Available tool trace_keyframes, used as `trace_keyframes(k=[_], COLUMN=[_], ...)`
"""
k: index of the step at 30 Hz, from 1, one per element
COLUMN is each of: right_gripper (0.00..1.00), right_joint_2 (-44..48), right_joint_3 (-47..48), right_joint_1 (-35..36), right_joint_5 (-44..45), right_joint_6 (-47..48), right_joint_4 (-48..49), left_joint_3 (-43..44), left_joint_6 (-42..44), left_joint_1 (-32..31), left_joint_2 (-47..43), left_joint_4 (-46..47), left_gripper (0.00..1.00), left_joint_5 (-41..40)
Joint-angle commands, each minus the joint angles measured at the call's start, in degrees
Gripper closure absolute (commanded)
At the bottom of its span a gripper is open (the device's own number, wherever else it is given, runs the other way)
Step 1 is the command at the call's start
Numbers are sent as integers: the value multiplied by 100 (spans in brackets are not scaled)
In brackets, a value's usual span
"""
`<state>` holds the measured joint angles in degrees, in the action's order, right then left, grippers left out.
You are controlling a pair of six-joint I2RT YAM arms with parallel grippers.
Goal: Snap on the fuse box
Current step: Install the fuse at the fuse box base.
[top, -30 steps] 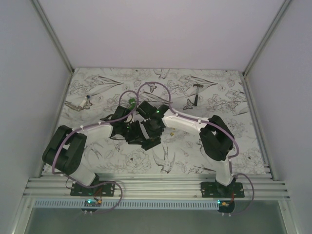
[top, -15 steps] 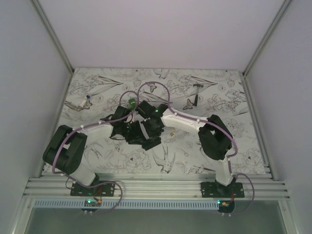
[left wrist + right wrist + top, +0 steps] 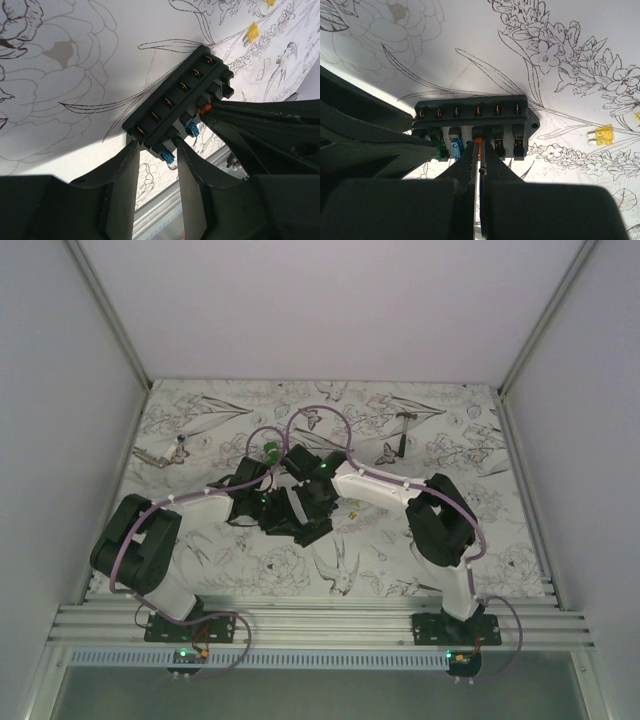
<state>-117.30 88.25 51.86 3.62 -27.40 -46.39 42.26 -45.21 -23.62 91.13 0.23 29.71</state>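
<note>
Mid-table, on the flower-printed table cover [image 3: 450,440], my left arm [image 3: 150,540] and right arm [image 3: 440,520] meet over the job, their wrists crowded so close that the overhead view hides the work beneath them.

The fuse box [image 3: 470,112], a black oblong with a row of copper-lined slots, lies flat on the cover between my two grippers. My left gripper [image 3: 156,146] straddles one end of it, a finger on each side of the corner, and I read that as a steadying grip. My right gripper [image 3: 479,150] has its fingers pressed together to a single point, and that point rests on an orange fuse [image 3: 478,141] sitting at a slot in the nearer row. Whether the fuse is pinched or only pushed, I cannot tell.

A green fuse [image 3: 439,149] and a blue fuse [image 3: 456,148] stand in the slots beside it; a yellow fuse [image 3: 603,134] lies loose on the cover, well apart from the box.

By my reading, the step in hand is seating the orange fuse. The next move calls for a straight push along the slot while my left side keeps the box from sliding or tipping.
</note>
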Motion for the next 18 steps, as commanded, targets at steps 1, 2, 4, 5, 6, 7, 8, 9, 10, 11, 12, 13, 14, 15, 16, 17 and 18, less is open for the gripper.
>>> trace_keyframes(k=[1,2,4,5,6,7,8,9,10,11,12,13,14,15,16,17,18], right_gripper=[100,100,100,100,100,100,100,100,100,99,96,91,87,85,84,83,83], right_joint_2=[-1856,-1803,-1498,-1275,-1056,-847,-678,-530,-404,-294,-182,-73,16,116,213,297,351], right_joint_3=[-1274,-1274,-1302,-1337,-1340,-1316,-1235,-1146,-1049,-969,-897,-833,-775,-726,-683,-652,-608], right_joint_1=[-305,-307,-279,-273,-273,-254,-224,-184,-152,-116,-80,-49,-15,7,48,91,133], right_joint_5=[1245,1240,1113,951,726,587,515,471,456,462,452,439,478,523,550,601,656], right_joint_6=[297,320,409,451,518,573,614,671,744,786,836,881,914,928,976,996,1035], right_joint_4=[-342,-332,-185,-27,146,238,292,323,342,372,410,440,460,502,545,585,603], left_joint_3=[-255,-256,-260,-255,-259,-257,-257,-252,-248,-233,-221,-204,-181,-167,-159,-161,-165], left_joint_6=[99,107,122,126,127,124,126,124,134,136,148,152,153,160,156,165,170], left_joint_1=[-47,-40,-40,-38,-38,-38,-38,-38,-42,-38,-38,-38,-38,-38,-38,-38,-38], left_joint_2=[247,242,241,230,216,210,173,155,136,126,110,106,87,81,80,68,64], left_joint_4=[-352,-359,-372,-379,-382,-377,-384,-390,-390,-394,-395,-400,-406,-415,-422,-426,-434], left_gripper=[64,63,64,64,64,63,64,63,63,63,63,63,63,63,63,63,63], left_joint_5=[-306,-322,-324,-326,-334,-331,-342,-350,-352,-345,-332,-321,-306,-294,-291,-295,-297])
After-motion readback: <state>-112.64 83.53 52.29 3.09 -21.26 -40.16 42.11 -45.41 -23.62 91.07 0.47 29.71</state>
